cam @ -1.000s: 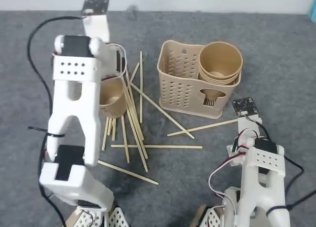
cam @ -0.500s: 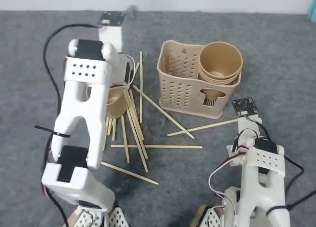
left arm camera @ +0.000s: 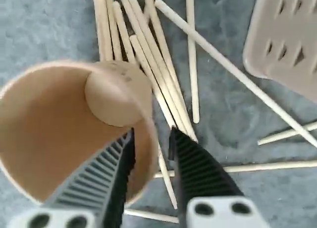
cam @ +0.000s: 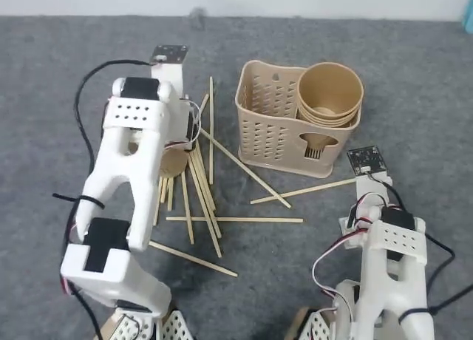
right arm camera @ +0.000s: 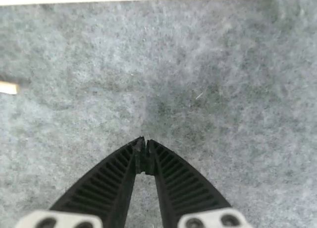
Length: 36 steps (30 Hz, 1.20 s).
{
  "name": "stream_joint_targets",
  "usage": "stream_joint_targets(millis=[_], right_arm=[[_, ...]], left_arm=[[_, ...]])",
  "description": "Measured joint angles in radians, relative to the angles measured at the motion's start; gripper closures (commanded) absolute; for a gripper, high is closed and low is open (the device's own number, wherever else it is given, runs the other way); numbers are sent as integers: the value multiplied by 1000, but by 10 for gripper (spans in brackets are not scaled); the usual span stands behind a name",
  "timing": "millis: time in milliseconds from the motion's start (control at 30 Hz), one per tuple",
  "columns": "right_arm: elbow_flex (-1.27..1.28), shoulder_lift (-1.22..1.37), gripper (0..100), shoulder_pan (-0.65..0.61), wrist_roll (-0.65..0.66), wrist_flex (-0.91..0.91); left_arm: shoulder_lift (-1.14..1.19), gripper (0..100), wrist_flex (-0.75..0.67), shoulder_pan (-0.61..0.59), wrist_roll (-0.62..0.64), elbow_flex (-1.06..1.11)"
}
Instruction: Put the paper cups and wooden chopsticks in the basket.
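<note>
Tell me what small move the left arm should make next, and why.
Probably lift the paper cup and carry it toward the basket. The left gripper pinches the cup's wall, one finger inside, one outside, above the loose chopsticks, and the basket already holds stacked cups in one compartment, where it could nest.

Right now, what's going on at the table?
The left pincer grips a paper cup by its rim, over the chopsticks scattered on the grey mat. The basket already holds stacked cups. The right pincer is shut on nothing, low over the mat.
</note>
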Motion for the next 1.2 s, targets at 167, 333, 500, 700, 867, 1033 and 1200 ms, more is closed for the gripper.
stream_joint_targets(millis=[167, 333, 500, 700, 867, 1033, 1200], right_arm=[[0, 0, 991, 0, 0, 0], [0, 0, 991, 0, 0, 0], [0, 0, 991, 0, 0, 0], [0, 0, 991, 0, 0, 0], [0, 0, 991, 0, 0, 0], [0, 0, 991, 0, 0, 0], [0, 0, 991, 0, 0, 0]], left_arm=[[0, 987, 6, 3, 0, -3], [0, 987, 86, 14, -3, -97], [0, 987, 175, 8, 0, -247], [-124, 987, 181, 12, -8, -310], [-322, 987, 181, 66, -58, -373], [-477, 987, 183, 190, -61, -451], [-506, 987, 183, 348, -60, -582]])
